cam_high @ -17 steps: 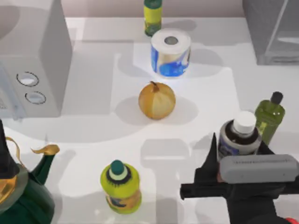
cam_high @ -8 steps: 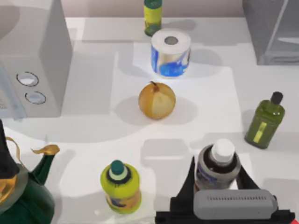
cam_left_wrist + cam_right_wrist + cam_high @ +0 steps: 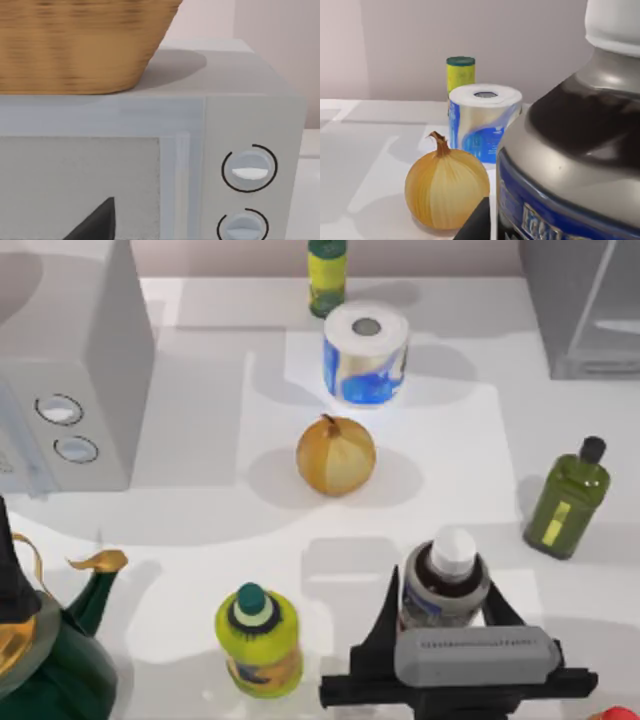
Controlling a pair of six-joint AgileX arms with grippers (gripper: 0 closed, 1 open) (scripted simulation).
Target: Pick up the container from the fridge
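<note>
now the right gripper [image 3: 444, 605] has its fingers grasping the container [image 3: 446, 584], white cap up, near the onion [image 3: 336, 455].

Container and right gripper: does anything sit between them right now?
No. The right gripper has the container directly between its fingers, one finger on each side, with nothing between. The olive flask and onion stand apart from it.

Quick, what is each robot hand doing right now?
Left gripper: holding nothing.
Right gripper: closed on the container.
</note>
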